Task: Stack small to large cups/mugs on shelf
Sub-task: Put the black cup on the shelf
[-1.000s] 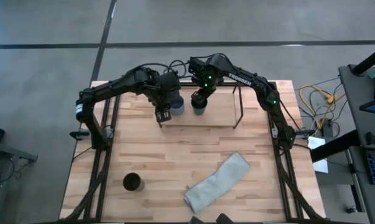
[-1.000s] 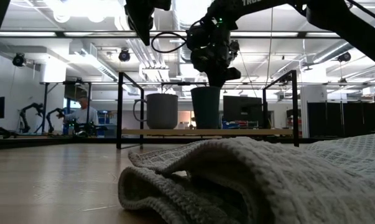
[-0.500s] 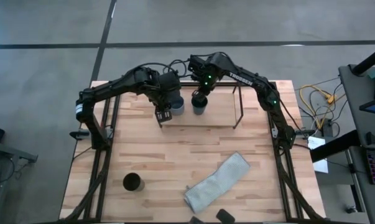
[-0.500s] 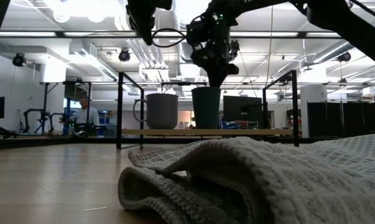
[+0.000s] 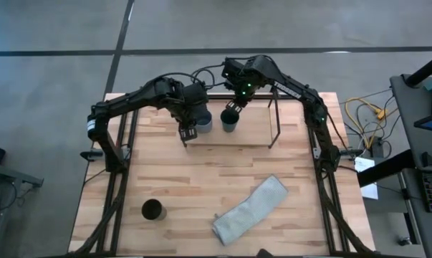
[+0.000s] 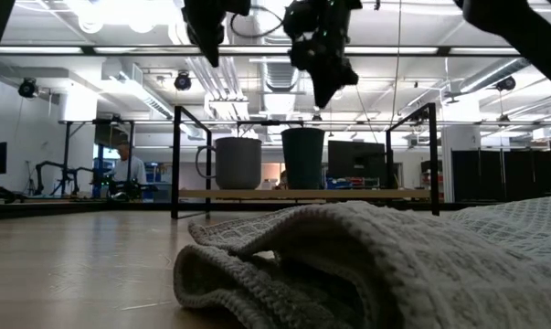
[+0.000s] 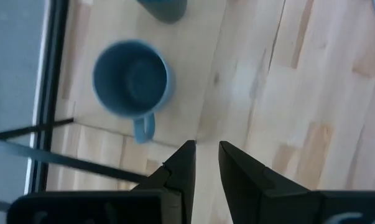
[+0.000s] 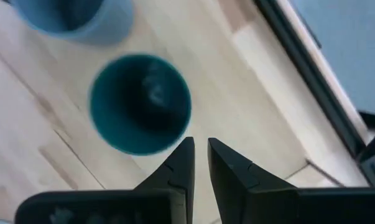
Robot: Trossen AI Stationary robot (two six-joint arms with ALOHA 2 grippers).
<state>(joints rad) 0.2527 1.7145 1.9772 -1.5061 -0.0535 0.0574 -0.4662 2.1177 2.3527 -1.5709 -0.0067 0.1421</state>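
Observation:
On the shelf (image 5: 257, 130), a light-wood board inside black rods, stand a grey-blue mug (image 5: 203, 119) (image 7: 131, 78) with its handle toward the left and a dark teal cup (image 5: 230, 123) (image 8: 139, 102) just to its right, both upright on their bases. The black cup (image 5: 152, 210) stands on the tabletop at the near left. My right gripper (image 5: 233, 107) (image 8: 198, 146) hangs above the teal cup, clear of its rim (image 6: 302, 131), fingers narrowly open and empty. My left gripper (image 5: 187, 135) (image 7: 206, 152) hovers near the mug, narrowly open and empty.
A grey-green cloth (image 5: 250, 208) lies crumpled near the front right and fills the foreground of the low view (image 6: 348, 265). The shelf's black rods (image 5: 278, 122) rise around the board. A person (image 6: 124, 166) sits far back in the room.
My right gripper has risen straight off the teal cup's rim and drifted slightly toward the far edge, rolling a little. The teal cup has stayed upright on the shelf beside the mug.

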